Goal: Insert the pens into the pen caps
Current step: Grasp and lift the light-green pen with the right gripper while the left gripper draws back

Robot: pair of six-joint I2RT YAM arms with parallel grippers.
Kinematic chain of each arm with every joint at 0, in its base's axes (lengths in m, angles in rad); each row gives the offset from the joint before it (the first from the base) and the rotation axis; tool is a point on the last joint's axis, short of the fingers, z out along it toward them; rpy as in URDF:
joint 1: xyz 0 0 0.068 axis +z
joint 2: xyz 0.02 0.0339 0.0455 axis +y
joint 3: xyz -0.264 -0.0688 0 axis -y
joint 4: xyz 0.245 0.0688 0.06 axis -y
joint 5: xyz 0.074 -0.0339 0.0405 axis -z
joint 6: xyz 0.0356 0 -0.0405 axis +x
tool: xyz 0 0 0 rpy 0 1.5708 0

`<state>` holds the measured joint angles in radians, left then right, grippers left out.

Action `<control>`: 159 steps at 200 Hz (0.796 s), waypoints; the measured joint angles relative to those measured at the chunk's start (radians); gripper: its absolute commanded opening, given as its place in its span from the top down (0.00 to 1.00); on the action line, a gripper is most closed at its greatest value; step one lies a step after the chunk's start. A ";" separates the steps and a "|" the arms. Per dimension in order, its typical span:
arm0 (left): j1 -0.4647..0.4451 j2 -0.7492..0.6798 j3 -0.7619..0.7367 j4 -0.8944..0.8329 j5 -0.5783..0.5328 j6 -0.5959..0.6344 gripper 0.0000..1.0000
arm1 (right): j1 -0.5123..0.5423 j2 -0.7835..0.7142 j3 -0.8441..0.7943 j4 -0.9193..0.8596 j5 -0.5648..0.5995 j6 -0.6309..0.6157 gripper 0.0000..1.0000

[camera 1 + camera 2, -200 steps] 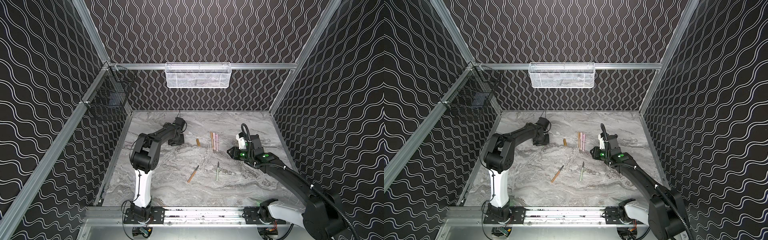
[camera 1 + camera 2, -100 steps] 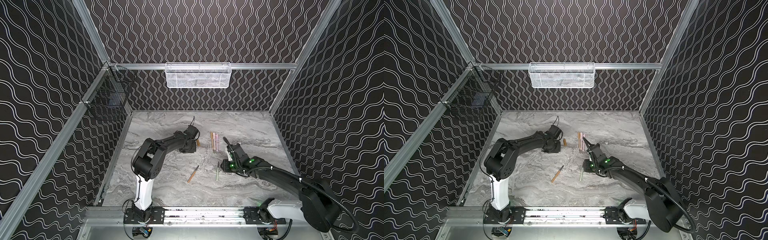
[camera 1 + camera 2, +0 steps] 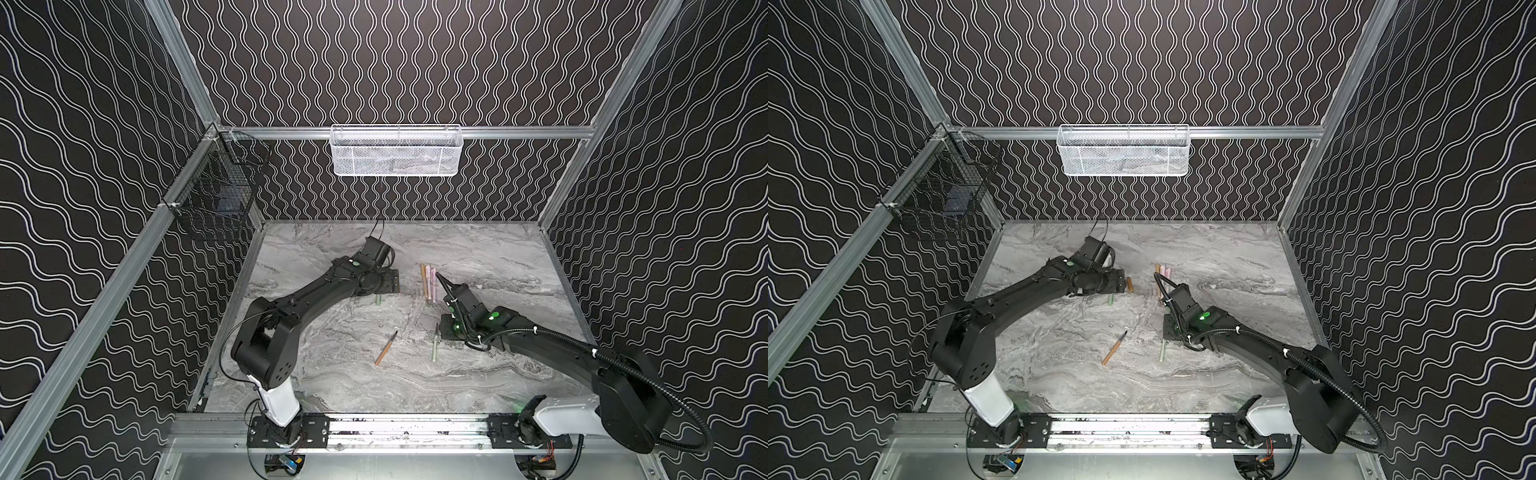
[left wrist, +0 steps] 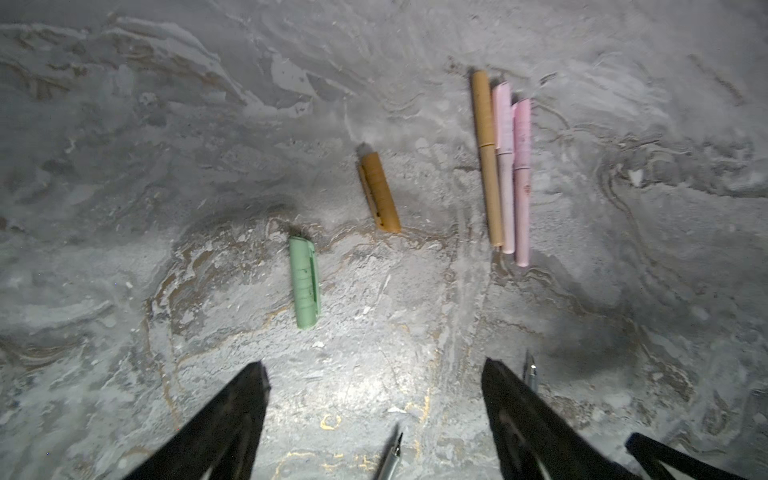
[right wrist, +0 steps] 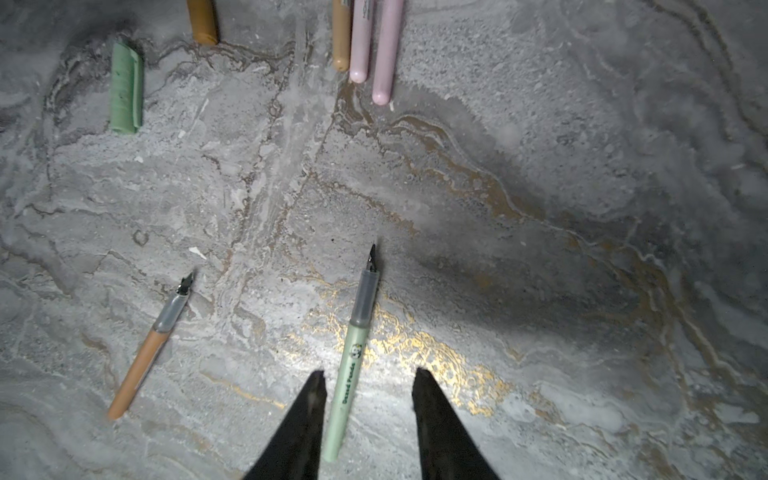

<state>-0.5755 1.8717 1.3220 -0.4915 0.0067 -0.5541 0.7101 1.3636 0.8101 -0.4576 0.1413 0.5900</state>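
A pale green pen (image 5: 353, 361) lies on the marble table between the fingers of my right gripper (image 5: 369, 372), which is open and low over it. The pen lies close to one finger, clear of the other. A tan-orange pen (image 3: 385, 348) lies to its left, uncapped like it. My left gripper (image 4: 374, 365) is wide open and empty. It hovers just short of a green pen cap (image 4: 305, 282) and a tan pen cap (image 4: 379, 191). Three capped pens, one tan (image 4: 484, 158) and two pink (image 4: 522, 178), lie side by side further right.
A white mesh basket (image 3: 396, 151) hangs on the back wall and a black wire basket (image 3: 216, 195) on the left wall. Patterned walls enclose the table on three sides. A metal rail (image 3: 399, 428) runs along the front edge.
My left gripper has swung from the back left towards the caps and opened wide. My right gripper has moved left and down over the green pen, its jaws parting a little.
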 measured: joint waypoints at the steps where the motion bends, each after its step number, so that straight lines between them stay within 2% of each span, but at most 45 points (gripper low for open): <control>1: 0.000 -0.003 -0.003 0.001 0.000 0.002 0.09 | 0.001 0.002 0.002 -0.002 0.001 0.001 0.61; 19: 0.000 -0.148 -0.081 -0.026 0.005 0.006 0.10 | 0.014 0.054 0.037 -0.013 0.011 0.005 0.61; 43: 0.000 -0.325 -0.190 0.046 0.010 0.005 0.10 | 0.026 0.111 0.071 -0.040 0.006 0.019 0.63; 110: 0.000 -0.583 -0.440 0.118 0.085 -0.045 0.11 | 0.049 0.268 0.110 -0.054 -0.024 0.076 0.70; 126: 0.000 -0.623 -0.473 0.141 0.094 -0.056 0.11 | 0.052 0.306 0.120 -0.054 -0.027 0.085 0.74; 159: 0.000 -0.653 -0.486 0.162 0.121 -0.071 0.11 | 0.055 0.328 0.133 -0.047 -0.017 0.107 0.94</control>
<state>-0.5751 1.2186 0.8356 -0.3298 0.1272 -0.6254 0.7647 1.6913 0.9428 -0.5049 0.1246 0.6971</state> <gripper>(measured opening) 0.891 0.123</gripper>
